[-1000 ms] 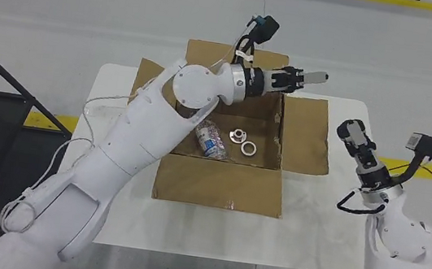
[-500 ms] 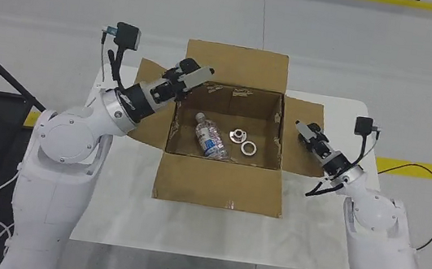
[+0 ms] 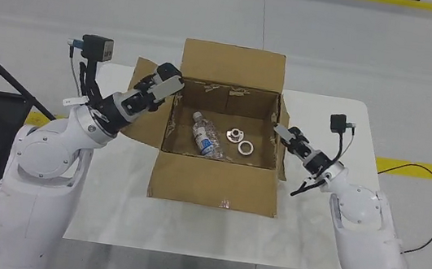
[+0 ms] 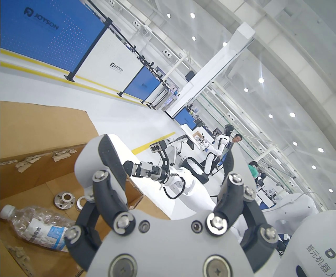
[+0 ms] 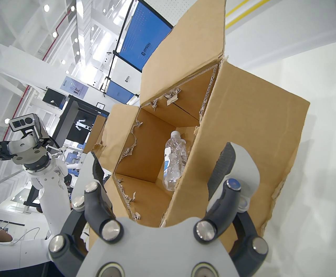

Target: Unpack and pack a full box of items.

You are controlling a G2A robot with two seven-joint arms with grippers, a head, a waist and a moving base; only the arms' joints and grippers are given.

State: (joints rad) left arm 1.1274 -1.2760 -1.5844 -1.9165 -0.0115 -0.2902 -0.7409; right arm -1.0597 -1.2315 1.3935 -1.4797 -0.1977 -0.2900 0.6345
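White left pincer (image 3: 167, 79) hangs at the left flap of the open cardboard box (image 3: 217, 185), spread wide and holding nothing. Inside lie a plastic bottle (image 3: 208, 137) on its side, a metal flange (image 3: 236, 135) and a ring (image 3: 248, 147). Right pincer (image 3: 284, 133), also wide open and empty, is at the right flap.

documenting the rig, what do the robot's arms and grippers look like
The left arm and right arm are glossy white rounded shells, each with a small black wrist camera on a bracket; a black cable loops at the right wrist. The left gripper and right gripper have grey plates with silver bolts, black linkages, white fingers with black pads.
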